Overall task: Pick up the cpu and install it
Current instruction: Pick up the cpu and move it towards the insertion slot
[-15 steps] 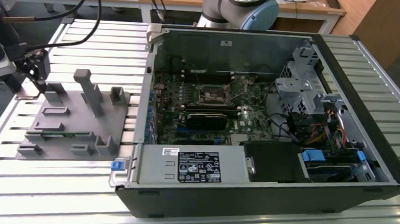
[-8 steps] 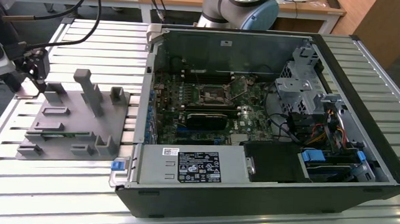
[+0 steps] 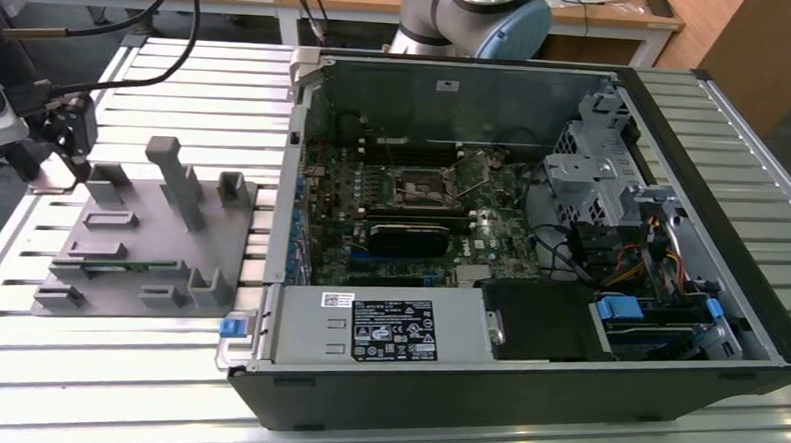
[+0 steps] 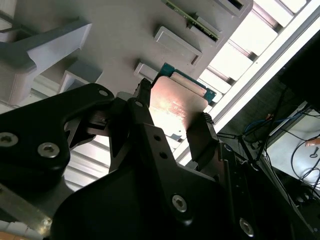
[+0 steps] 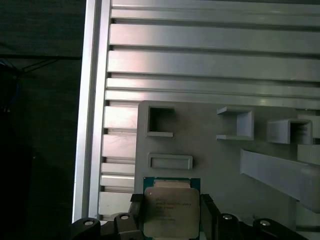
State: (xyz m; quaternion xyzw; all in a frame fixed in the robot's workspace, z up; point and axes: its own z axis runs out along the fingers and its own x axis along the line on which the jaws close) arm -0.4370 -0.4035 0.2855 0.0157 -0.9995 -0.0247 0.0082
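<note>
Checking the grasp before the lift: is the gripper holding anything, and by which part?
The cpu, pinched at its two opposite side edges by the gripper.

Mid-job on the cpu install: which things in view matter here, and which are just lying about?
In the job: gripper shut on the cpu; motherboard inside the computer case.
Lying about: memory stick; grey fixture blocks; black cables.

1 cpu (image 5: 171, 207), 1 fixture plate (image 3: 112, 304), 1 computer case (image 3: 495, 406).
</note>
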